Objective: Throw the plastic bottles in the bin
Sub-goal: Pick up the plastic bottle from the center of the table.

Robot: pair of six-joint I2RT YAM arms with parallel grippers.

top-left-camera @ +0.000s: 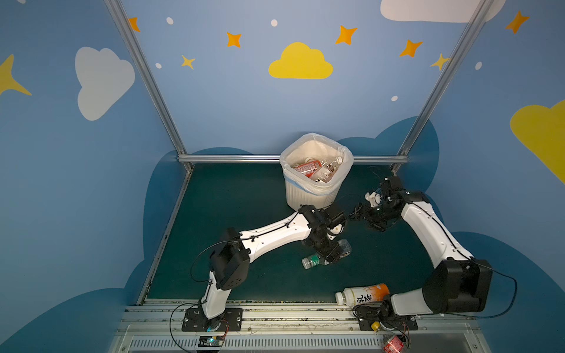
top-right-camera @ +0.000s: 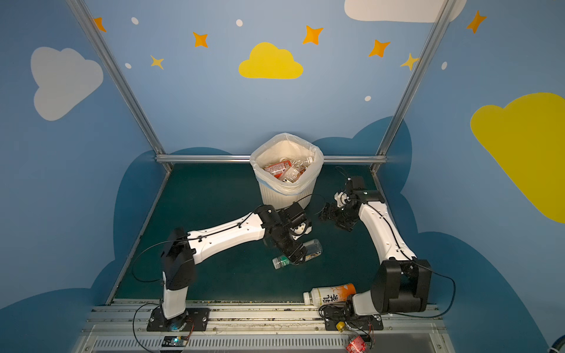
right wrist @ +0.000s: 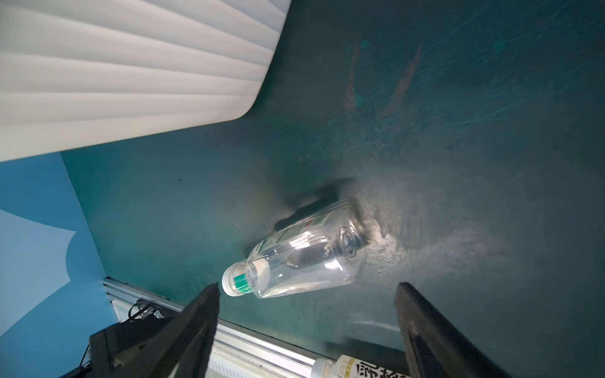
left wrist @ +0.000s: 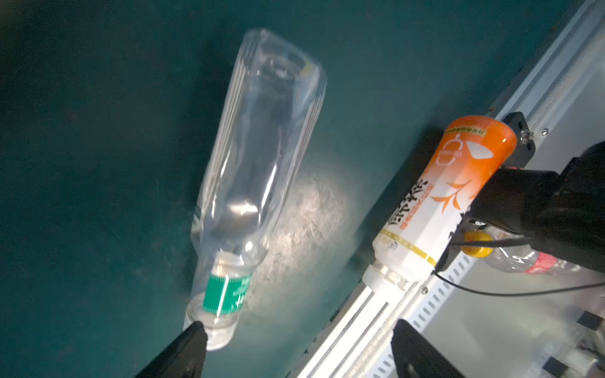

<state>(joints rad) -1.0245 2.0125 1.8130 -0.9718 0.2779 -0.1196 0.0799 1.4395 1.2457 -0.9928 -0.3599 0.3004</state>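
Observation:
A clear plastic bottle (top-left-camera: 311, 262) (top-right-camera: 282, 262) with a green label lies on the green mat, mid-floor. My left gripper (top-left-camera: 331, 256) (top-right-camera: 298, 256) hangs right over it, open. In the left wrist view one fingertip (left wrist: 195, 332) is at the cap end of this bottle (left wrist: 258, 157) and nothing sits between the jaws of the gripper (left wrist: 299, 330). My right gripper (top-left-camera: 356, 214) (right wrist: 307, 291) is open and empty beside the bin (top-left-camera: 308, 195) (top-right-camera: 282, 195) (right wrist: 131, 65), which holds several bottles (top-left-camera: 308, 168). An orange-and-white bottle (top-left-camera: 363, 294) (left wrist: 442, 199) lies by the right arm's base.
A red-labelled bottle (top-left-camera: 391, 340) (top-right-camera: 354, 344) with a yellow cap lies off the mat on the front metal tray, under the right arm's base. An aluminium rail (top-left-camera: 275, 308) borders the mat's front edge. Blue walls close in the back and sides.

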